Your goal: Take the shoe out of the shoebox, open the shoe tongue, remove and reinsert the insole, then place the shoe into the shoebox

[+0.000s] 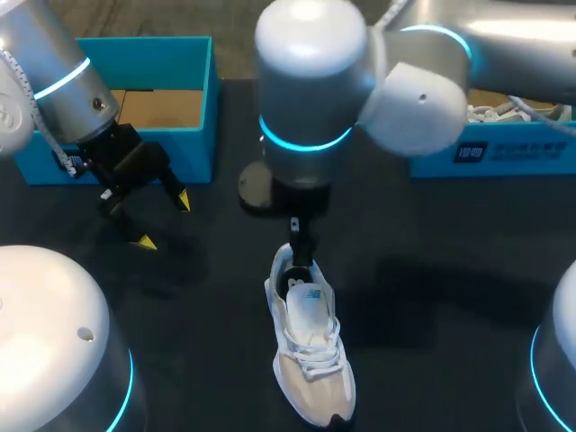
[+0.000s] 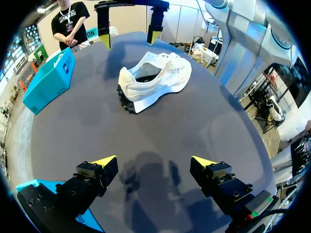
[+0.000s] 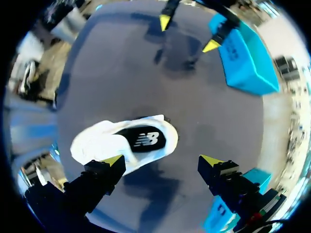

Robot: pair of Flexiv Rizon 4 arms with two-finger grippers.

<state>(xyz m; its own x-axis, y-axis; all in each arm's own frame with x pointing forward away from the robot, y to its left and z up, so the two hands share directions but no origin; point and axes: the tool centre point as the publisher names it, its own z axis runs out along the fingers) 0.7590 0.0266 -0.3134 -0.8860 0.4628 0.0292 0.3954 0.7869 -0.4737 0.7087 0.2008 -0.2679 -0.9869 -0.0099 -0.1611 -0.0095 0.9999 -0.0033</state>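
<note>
On the dark table [image 1: 432, 297], outside both boxes: a white sneaker [image 1: 310, 355] [image 2: 154, 80] [image 3: 124, 143], upright on its sole. Laced, laces [image 1: 315, 353] across the pale tongue [image 1: 310, 310]. A dark insole [image 3: 146, 141] in place inside the opening.

Directly above the sneaker's heel end: the right gripper [image 3: 163, 161] [image 1: 301, 247], fingers spread wide and clamped on nothing. Heel collar below and between the two yellow tips, nearer one of them; toe reaching out past that finger. No contact between that tip and the collar.

Well apart from the sneaker, with bare table between: the left gripper [image 1: 164, 220] [image 2: 153, 162], fingers likewise wide apart and holding nothing. From its own wrist view, the sneaker far ahead of the tips, heel and side turned toward them. Hanging a little above the tabletop, shadow beneath the fingers.

Just behind and beside the left gripper: an open blue shoebox [image 1: 180, 90] [image 3: 248, 58], brown cardboard inside. On the far side of the right gripper: a second blue box [image 1: 504, 157] [image 2: 48, 82], white things showing over its rim.
</note>
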